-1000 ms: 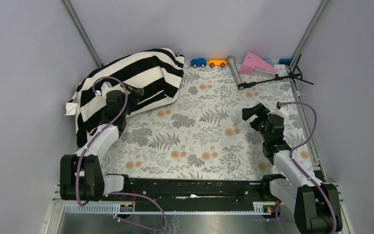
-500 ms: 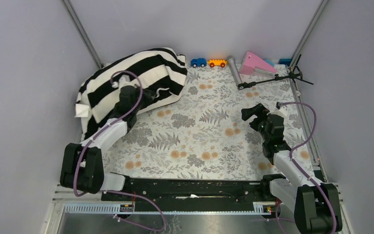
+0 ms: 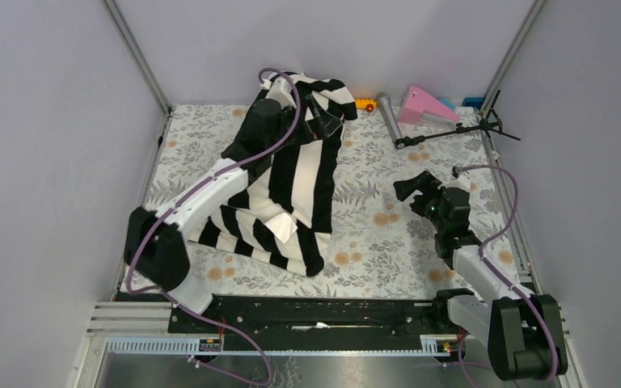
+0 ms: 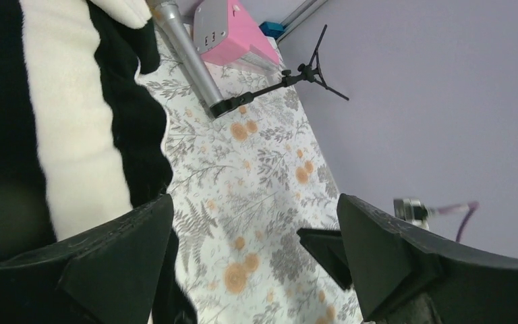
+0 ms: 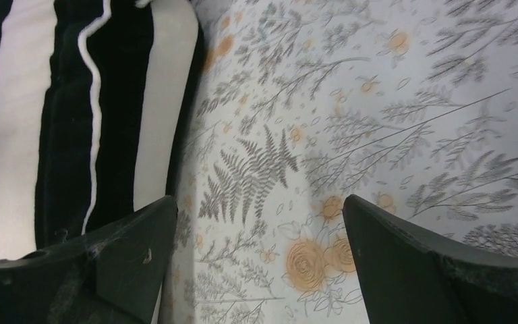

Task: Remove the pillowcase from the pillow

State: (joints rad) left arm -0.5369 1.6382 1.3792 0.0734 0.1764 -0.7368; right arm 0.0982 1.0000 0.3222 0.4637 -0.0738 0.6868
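Since the earlier overhead frames, the left arm has swung from the far-left corner to full reach at the far centre, and the pillowcase (image 3: 307,178) has travelled with it. It no longer forms a mound by the left wall.

Top external view: the pillowcase stretches in a long band from the left gripper (image 3: 321,121) down toward the near edge of the floral table cover (image 3: 388,250). A small white fold (image 3: 279,226) shows on the lower part. No cream pillow can be identified, so whether it remains inside cannot be told. The right gripper (image 3: 408,187) is well apart from the fabric, at the right.

Left wrist view: the left gripper (image 4: 254,202) stands fully spread, with only table cover between the fingers. The pillowcase (image 4: 61,135) lies beside the left finger, not clamped. The grey cylinder (image 4: 187,57) and pink wedge (image 4: 233,37) lie beyond.

Right wrist view: the right gripper (image 5: 260,202) is spread wide and holds nothing. The pillowcase (image 5: 74,101) edge lies to its left.

Assessment: the cover has been repositioned and released; removal is unconfirmed.
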